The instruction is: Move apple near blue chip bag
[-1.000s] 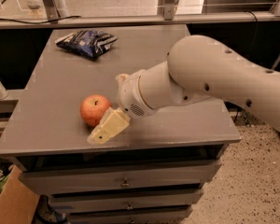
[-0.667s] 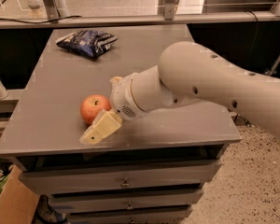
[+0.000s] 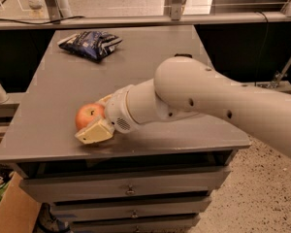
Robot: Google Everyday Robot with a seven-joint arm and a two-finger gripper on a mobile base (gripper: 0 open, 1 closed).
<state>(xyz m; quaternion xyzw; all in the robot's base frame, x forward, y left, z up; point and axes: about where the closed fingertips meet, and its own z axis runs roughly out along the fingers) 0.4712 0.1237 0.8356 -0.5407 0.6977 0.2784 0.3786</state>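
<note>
You've got the gray cabinet top [image 3: 150,67] w/ the white arm [image 3: 208,98] reaching in from the right. Blue chip bag [image 3: 90,43] lies far-left; apple [image 3: 88,113] sits front-left, well apart from it. Gripper [image 3: 93,120] is at the apple, fingers spread, one either side.

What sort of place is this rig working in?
Probably a lab or workshop, not a home: grey drawer cabinet, speckled hard floor, cardboard box beside it. The gripper is at the apple near the cabinet's front edge; the blue chip bag lies at the back.
</note>
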